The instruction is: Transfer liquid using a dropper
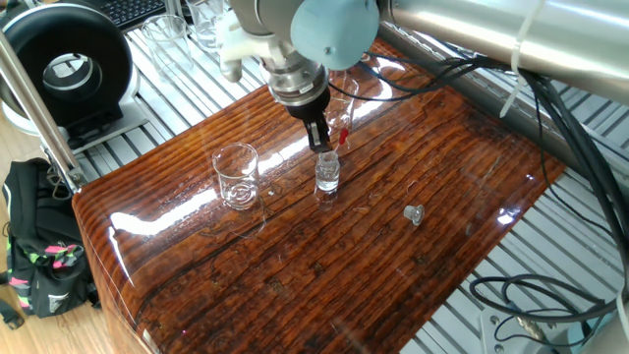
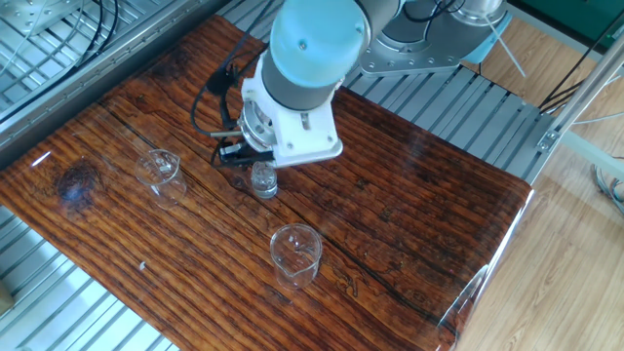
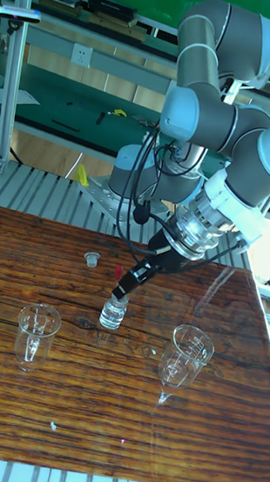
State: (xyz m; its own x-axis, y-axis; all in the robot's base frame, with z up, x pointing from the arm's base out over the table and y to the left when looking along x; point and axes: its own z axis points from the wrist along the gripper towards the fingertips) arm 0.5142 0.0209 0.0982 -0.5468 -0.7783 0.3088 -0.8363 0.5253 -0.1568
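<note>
Mid-frame, the claw (image 3: 122, 291) tilts over the vial (image 3: 113, 310), seemingly aiming the dropper at its mouth; its grip I cannot tell.

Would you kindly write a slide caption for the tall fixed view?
UR5 arm tilts its tool over a small vial, with a beaker on one side and another beaker on the other.

The dark reddish-brown wooden tabletop (image 1: 324, 265) has a strongly striped grain under a glossy, mirror-like finish that throws back bright glare. On it stand a small clear glass vial (image 1: 327, 175), a clear glass beaker (image 1: 236, 175) and a taller clear glass beaker (image 3: 186, 356), all smooth and transparent. The robot arm's rounded joint cover (image 2: 317, 44) looks like smooth pale blue-grey plastic, and ribbed silver metal framing (image 1: 550, 147) surrounds the table.
</note>
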